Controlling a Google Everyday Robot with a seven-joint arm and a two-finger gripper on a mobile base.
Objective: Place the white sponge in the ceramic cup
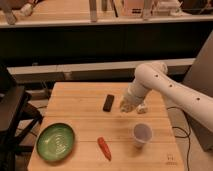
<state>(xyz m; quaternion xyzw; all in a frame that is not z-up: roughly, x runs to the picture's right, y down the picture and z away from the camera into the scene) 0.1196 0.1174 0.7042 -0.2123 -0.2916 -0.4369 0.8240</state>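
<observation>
The ceramic cup is small, white and tapered and stands upright on the wooden table, right of centre near the front. A small white object, seemingly the white sponge, lies on the table just behind the cup. My gripper hangs from the white arm left of the sponge in view, well above the table and behind and left of the cup. I cannot tell whether it touches the sponge.
A black rectangular object lies left of the gripper. A red-orange vegetable lies near the front, left of the cup. A green plate sits at the front left. A dark chair stands to the left.
</observation>
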